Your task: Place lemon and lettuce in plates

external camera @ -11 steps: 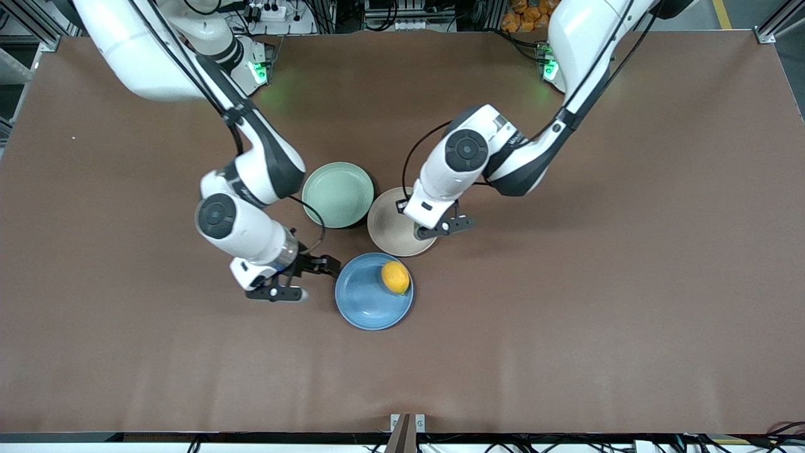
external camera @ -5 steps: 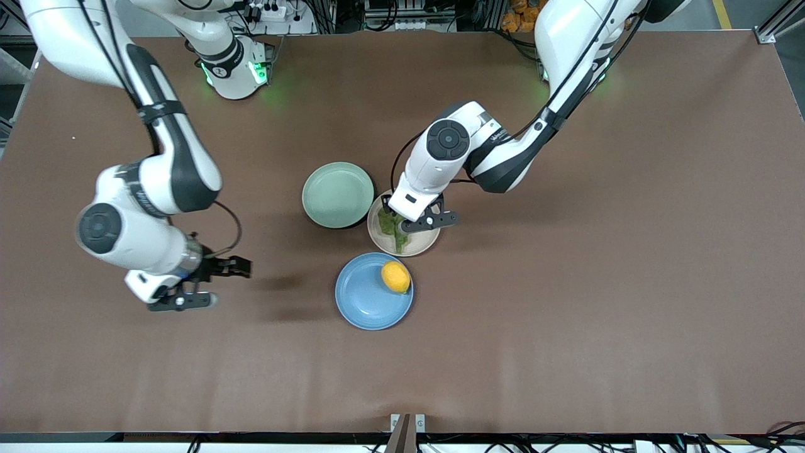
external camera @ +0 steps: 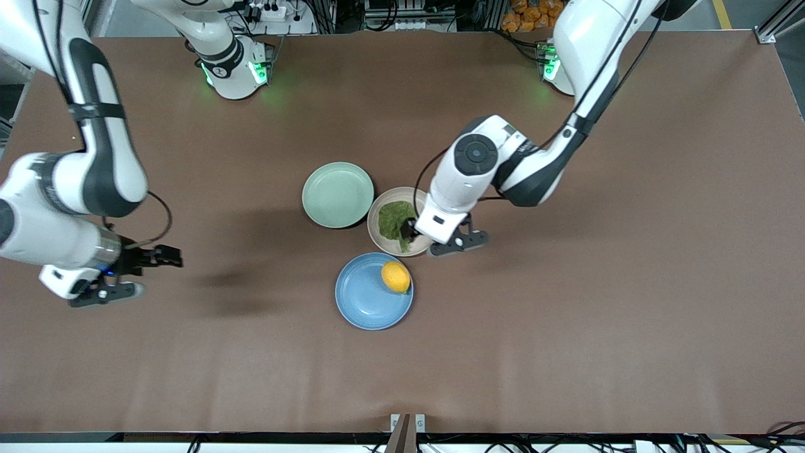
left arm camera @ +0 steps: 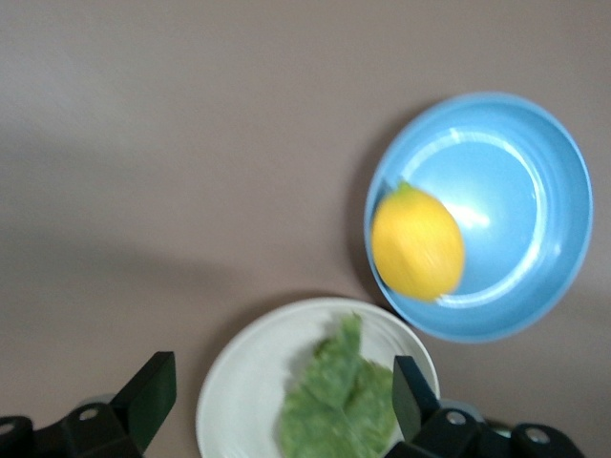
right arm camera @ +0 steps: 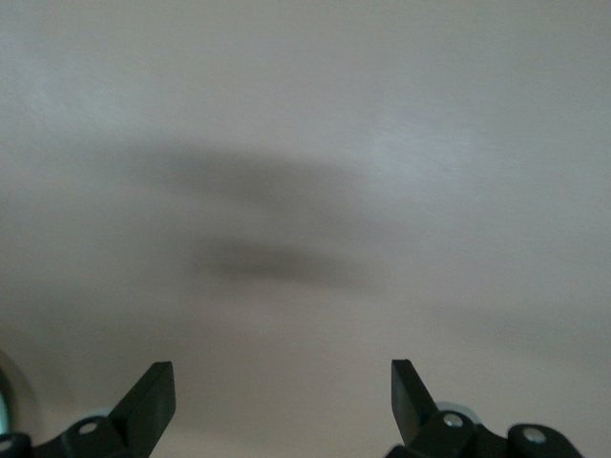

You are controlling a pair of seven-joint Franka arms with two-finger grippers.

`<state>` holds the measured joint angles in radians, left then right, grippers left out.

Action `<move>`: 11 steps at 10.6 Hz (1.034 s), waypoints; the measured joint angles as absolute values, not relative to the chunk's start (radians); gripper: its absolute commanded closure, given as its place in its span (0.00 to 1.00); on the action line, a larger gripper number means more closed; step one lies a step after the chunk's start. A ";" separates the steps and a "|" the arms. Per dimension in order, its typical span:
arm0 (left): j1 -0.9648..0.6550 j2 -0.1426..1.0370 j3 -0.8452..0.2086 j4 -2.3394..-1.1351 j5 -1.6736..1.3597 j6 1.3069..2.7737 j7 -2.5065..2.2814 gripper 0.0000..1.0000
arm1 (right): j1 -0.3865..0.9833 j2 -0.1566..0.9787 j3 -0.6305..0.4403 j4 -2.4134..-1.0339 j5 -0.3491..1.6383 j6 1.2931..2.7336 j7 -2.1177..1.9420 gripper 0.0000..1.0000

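Note:
The yellow lemon lies in the sky-blue plate; both show in the left wrist view, lemon and plate. The dark-green lettuce lies flat in the beige-pink plate, also in the left wrist view, leaf on plate. My left gripper is open and empty over that plate's edge toward the left arm's end. My right gripper is open and empty over bare table at the right arm's end.
A pale mint-green plate stands empty beside the beige-pink plate, toward the right arm's end and farther from the front camera than the blue plate. Brown table surrounds the plates.
My left gripper has let go of the lettuce, which now lies spread in the beige-pink plate, and has shifted toward the left arm's end. My right gripper has swung away toward the right arm's end.

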<state>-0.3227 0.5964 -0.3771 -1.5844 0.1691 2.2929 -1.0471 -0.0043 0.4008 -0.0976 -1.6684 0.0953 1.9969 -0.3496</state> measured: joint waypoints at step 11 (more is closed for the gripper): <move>-0.050 0.507 -0.360 -1.557 0.236 2.180 -0.933 0.00 | 0.021 0.200 -0.172 -1.627 0.034 1.720 -0.252 0.00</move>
